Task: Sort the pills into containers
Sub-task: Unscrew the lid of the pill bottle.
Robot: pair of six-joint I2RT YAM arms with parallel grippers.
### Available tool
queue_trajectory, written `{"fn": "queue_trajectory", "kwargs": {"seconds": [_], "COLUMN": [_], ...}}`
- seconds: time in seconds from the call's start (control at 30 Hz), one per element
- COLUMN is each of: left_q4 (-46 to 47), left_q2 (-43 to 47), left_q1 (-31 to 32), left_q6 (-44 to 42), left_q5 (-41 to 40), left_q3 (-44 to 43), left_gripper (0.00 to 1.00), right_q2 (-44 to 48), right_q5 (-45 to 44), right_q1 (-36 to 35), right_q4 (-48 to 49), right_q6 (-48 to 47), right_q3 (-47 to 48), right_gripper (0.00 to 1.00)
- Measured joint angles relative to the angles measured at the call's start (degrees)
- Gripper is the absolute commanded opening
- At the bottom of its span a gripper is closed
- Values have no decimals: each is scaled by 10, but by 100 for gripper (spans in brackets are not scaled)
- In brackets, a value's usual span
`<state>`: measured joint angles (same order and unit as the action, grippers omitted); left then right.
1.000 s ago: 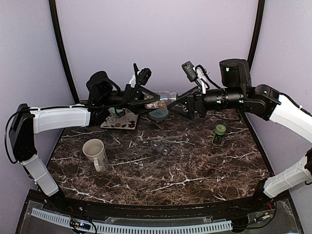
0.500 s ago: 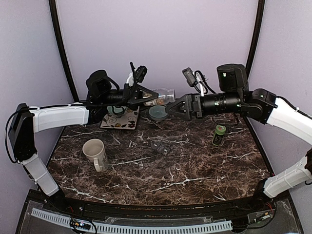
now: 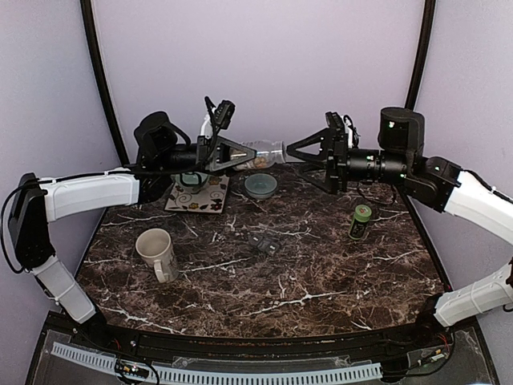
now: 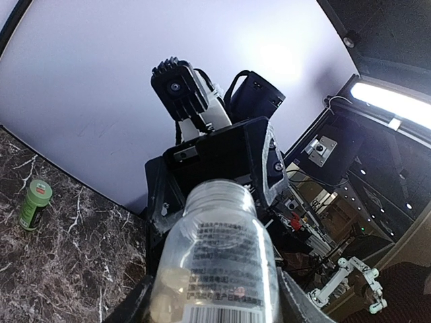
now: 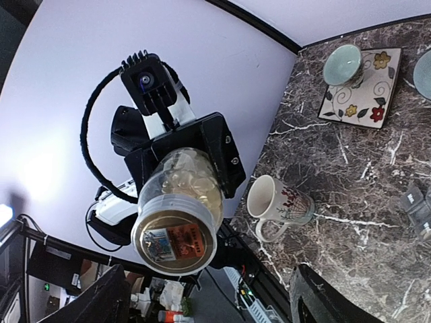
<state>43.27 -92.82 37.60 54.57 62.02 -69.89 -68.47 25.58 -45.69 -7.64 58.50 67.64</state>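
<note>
My left gripper (image 3: pixel 240 154) is shut on a clear pill bottle (image 3: pixel 263 152) and holds it level above the back of the table, its free end toward the right arm. In the left wrist view (image 4: pixel 214 303) the bottle (image 4: pixel 215 256) fills the jaws, with several pale pills inside. My right gripper (image 3: pixel 295 156) is open and empty, a short gap to the right of the bottle. In the right wrist view (image 5: pixel 209 279) the bottle's (image 5: pixel 176 222) end shows a gold disc with a sticker.
A blue-grey round lid or dish (image 3: pixel 260 186) lies under the bottle. A teal cup stands on a floral tile (image 3: pixel 200 196). A white mug (image 3: pixel 156 250), a small green bottle (image 3: pixel 361 220) and a small dark object (image 3: pixel 263 243) sit on the marble table.
The left gripper has lifted the bottle a little higher. The right gripper, close against the bottle's end a second ago, has drawn back to the right and risen.
</note>
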Motion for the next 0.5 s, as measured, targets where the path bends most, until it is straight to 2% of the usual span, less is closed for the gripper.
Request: {"fn": "queue_trajectory", "kwargs": {"seconds": [0.23,0.5], "left_q4": [-22,-66], "left_q2": [19,21], "left_q1": [0,0], "left_q6": [-34,-69], "left_q5": [-3,-8], "left_q3": [7,7], "left_gripper": [0,0], "right_q2": [-11,-41], "right_q5": [15,25], "right_q1": [0,0], "right_q4": [30,27], "right_q6": [62,74], "right_q3": [4,34], "right_gripper": [81,80]}}
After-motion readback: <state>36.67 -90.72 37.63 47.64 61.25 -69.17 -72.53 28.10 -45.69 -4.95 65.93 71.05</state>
